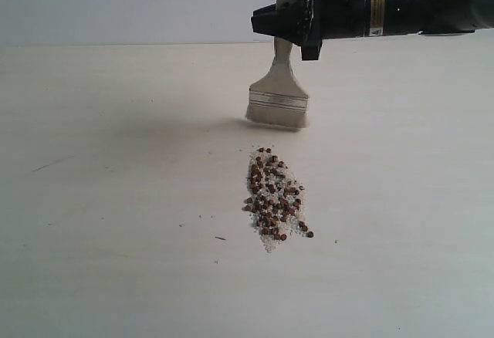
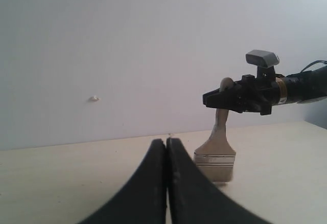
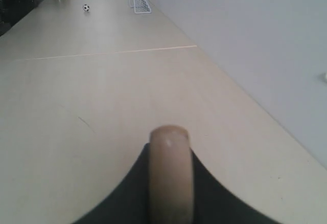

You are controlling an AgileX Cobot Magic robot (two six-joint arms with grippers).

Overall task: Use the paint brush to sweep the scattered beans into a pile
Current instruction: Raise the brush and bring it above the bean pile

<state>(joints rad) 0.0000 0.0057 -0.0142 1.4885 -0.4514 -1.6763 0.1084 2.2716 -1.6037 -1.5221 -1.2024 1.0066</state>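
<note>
Dozens of brown beans [image 1: 270,187] and white grains form a narrow pile [image 1: 274,207] on the table [image 1: 116,199], below the right gripper [image 1: 266,23] and nearer the camera. That gripper is clamped on the handle of the paint brush [image 1: 278,95], which hangs beneath it, bristles near the table. We judge short inward strokes at the loose edges would tighten the pile. The left gripper [image 2: 166,183], jaws together, holds nothing. Only the exterior view shows the beans; the right wrist view shows just the handle's end.
</note>
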